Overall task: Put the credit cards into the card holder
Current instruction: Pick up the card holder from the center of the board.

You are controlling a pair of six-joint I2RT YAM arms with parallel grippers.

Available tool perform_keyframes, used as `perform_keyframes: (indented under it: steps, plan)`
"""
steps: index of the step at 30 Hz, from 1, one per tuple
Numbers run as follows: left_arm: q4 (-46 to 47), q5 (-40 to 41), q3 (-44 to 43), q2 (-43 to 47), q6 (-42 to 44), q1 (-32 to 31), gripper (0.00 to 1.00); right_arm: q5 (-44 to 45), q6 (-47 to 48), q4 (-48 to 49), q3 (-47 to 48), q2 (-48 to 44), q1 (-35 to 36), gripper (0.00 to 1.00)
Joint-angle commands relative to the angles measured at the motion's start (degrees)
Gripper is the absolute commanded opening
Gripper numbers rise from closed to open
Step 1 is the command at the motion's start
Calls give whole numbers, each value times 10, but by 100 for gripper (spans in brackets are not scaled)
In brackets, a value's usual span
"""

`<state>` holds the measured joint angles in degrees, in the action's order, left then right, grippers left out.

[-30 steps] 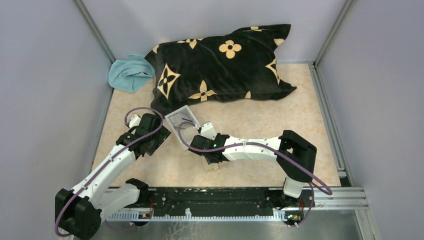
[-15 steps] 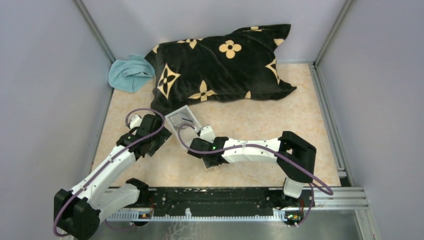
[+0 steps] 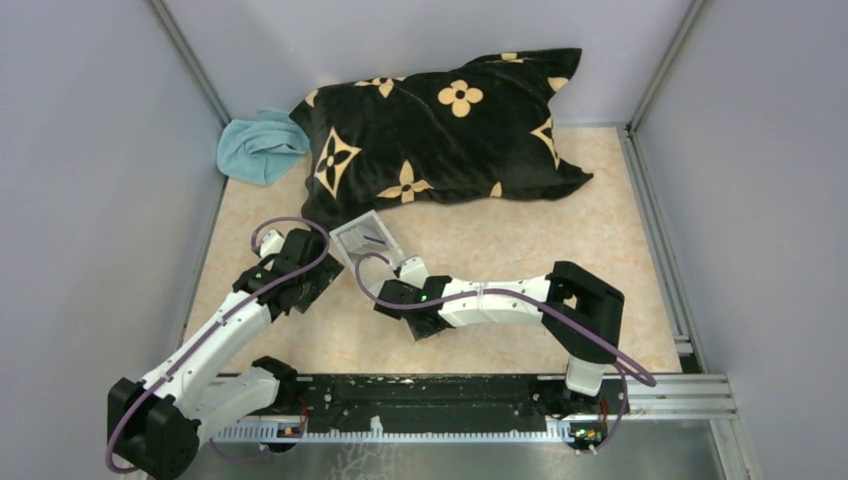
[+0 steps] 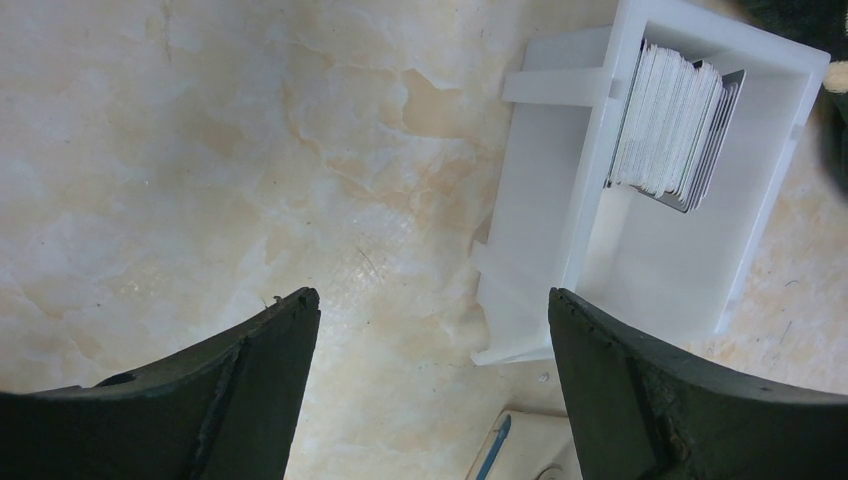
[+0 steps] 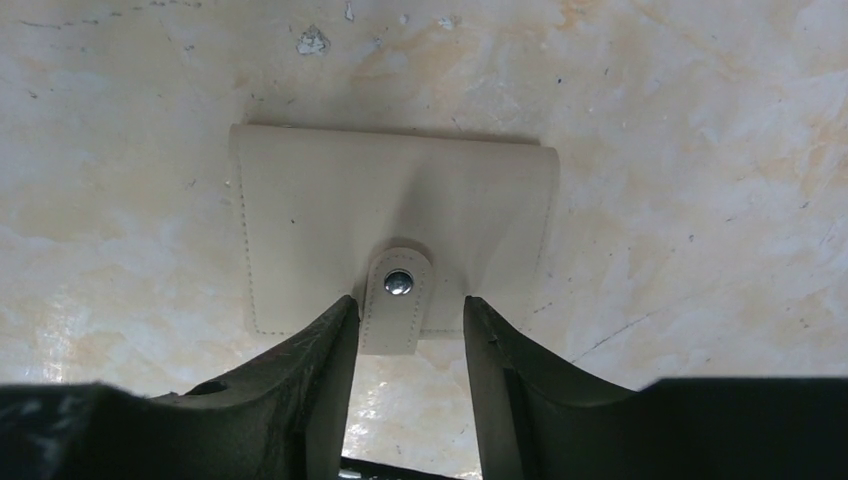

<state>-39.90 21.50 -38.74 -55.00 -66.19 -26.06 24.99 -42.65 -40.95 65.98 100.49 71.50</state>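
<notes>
Card holder (image 5: 320,220) flat under right gripper (image 5: 407,305), clear tray (image 4: 545,190) and pillow (image 3: 440,130) nearby.

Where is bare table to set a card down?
Widest bare patch: between the pillow and the right arm, out to the right rail. A smaller one: between it and the left arm, before the base rail. Crowded: by the clear tray, near the left end effector, right end effector and card holder.

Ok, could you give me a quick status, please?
Left gripper open, empty, by tray of credit cards. Right gripper open, straddling closed card holder's tab. Nothing blocking.
</notes>
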Motion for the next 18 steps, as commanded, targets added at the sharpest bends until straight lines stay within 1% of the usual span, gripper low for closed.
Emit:
perform_keyframes:
  steps: [1,3,5,9,11,16,18]
  plan:
    - [-7,12,1,4,-20,-5,91,-9,-3,12,-5,5,3,40]
    - [-8,13,4,5,-20,-7,91,-18,-2,17,-11,3,-2,34]
    - [-9,14,7,8,-22,-7,91,-30,1,25,-19,2,-10,30]
    - [-10,15,13,16,-27,-9,91,-53,7,38,-31,1,-23,28]
    - [-12,17,14,19,-29,-9,91,-59,9,39,-32,4,-27,30]
    - [-14,18,15,25,-32,-9,91,-59,12,31,-27,14,-31,41]
    - [-14,18,16,27,-33,-9,91,-60,15,30,-26,19,-33,43]
